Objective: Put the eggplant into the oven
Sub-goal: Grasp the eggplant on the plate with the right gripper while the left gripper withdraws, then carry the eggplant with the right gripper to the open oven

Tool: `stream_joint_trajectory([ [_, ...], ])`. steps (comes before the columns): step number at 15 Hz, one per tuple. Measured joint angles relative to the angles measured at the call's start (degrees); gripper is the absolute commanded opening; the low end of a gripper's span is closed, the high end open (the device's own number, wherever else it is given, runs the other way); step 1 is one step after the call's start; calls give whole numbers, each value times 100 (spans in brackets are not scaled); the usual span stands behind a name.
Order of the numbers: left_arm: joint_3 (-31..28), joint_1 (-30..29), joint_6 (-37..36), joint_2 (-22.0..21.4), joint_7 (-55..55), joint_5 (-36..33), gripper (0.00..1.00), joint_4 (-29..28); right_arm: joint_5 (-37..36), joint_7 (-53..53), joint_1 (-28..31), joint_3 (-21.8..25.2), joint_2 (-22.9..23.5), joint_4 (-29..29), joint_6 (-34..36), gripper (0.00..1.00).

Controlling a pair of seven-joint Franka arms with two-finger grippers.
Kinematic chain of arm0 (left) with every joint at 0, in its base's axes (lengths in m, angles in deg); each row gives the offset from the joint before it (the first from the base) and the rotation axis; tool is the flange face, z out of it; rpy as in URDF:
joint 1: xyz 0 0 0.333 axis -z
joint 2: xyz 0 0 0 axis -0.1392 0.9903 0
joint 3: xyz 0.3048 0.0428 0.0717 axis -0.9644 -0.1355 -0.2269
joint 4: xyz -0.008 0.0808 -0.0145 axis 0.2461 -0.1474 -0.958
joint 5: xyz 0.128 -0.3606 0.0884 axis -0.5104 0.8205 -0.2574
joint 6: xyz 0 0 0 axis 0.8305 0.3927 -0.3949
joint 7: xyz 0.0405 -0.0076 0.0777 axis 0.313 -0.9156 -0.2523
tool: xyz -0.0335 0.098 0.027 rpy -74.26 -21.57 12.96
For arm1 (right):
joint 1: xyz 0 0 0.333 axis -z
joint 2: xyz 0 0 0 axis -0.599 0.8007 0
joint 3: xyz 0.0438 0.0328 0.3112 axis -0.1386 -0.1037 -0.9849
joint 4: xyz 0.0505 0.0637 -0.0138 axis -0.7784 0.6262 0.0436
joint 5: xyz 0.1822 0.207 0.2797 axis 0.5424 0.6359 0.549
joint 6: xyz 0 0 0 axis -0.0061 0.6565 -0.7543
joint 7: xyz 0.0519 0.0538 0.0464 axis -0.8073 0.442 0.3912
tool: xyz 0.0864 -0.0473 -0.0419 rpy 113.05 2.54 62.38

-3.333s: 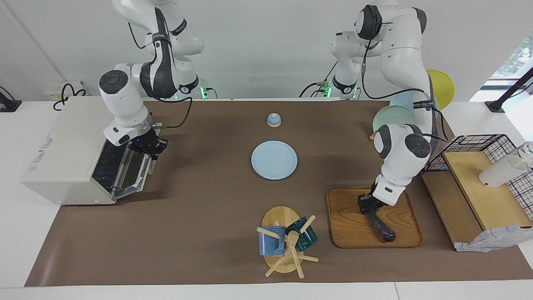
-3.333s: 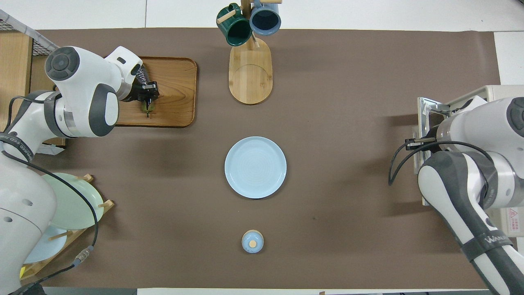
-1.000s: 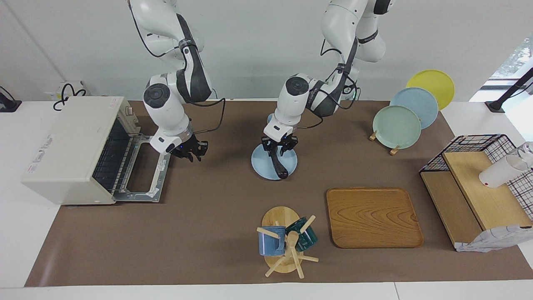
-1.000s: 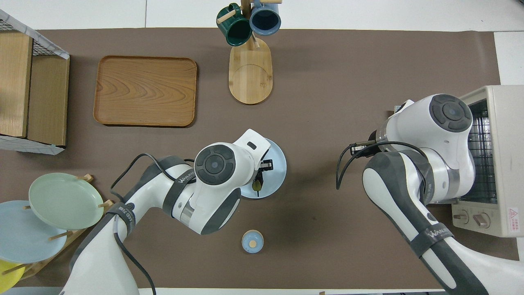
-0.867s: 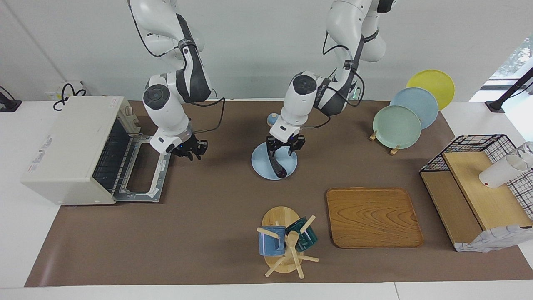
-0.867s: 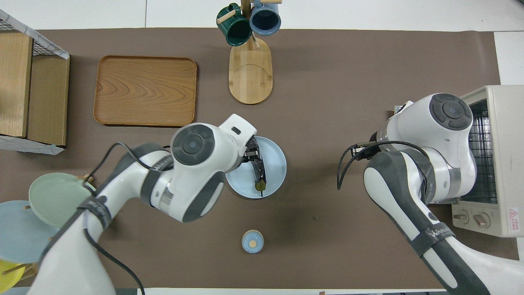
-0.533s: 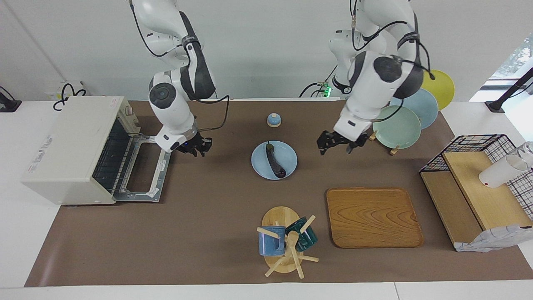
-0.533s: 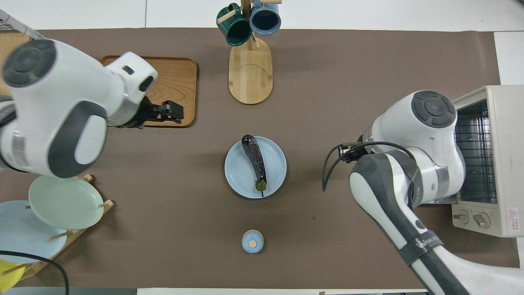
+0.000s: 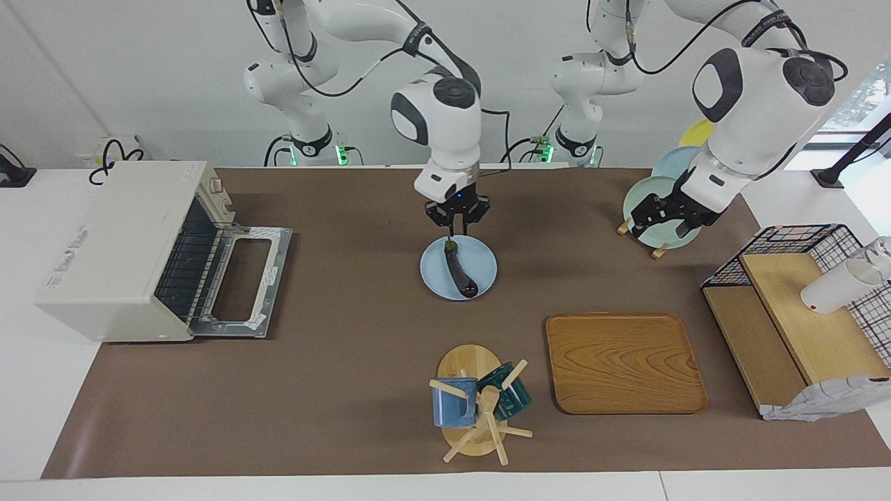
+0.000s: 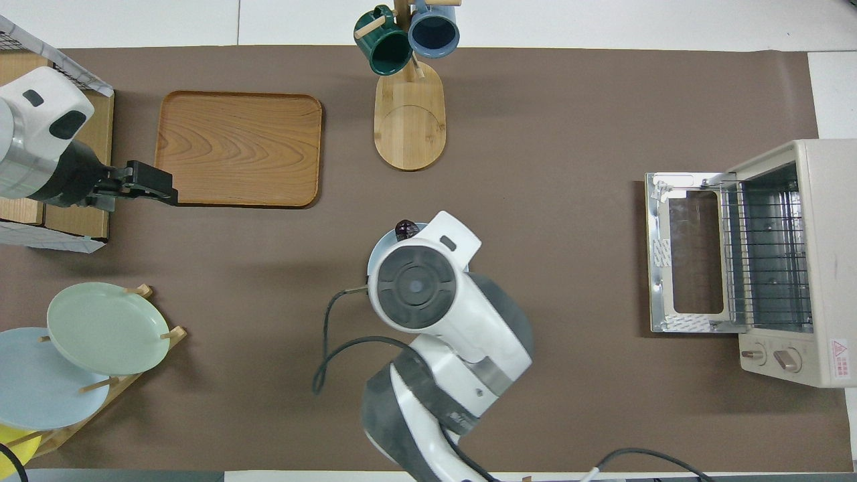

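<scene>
Right gripper (image 9: 457, 224) is now hanging over the eggplant (image 9: 460, 272) on the blue plate (image 9: 482, 280), fingers apart; left gripper (image 9: 669, 216), emptied, fingers apart, is retreating at nine o'clock; pickup for the oven (image 9: 132, 249) looks next.

In the overhead view the right arm's white wrist covers nearly all of the round pale blue plate (image 10: 376, 249) and of the long dark purple eggplant (image 10: 404, 229) lying under the right gripper (image 9: 456, 221), which that wrist hides too. The stacked yellow plate (image 10: 9, 442) is cut by the picture's edge.
</scene>
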Motion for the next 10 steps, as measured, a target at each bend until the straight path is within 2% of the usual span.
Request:
stream_joint_trajectory([
  [2, 2, 0, -273, -179, -3, -55, 100, -1, -368, -342, -330, 0, 551, -364, -204, 31],
  [4, 2, 0, -418, -337, -3, -76, 100, -10, -420, -387, -444, 2, 881, -332, -653, 31],
  [6, 15, 2, -540, -442, -11, -186, 100, -15, -429, -387, -515, 2, 1017, -231, -926, 31],
  [10, 63, 86, -747, -498, -24, -382, 100, 23, -588, -330, -571, 2, 973, 246, -1570, 31],
])
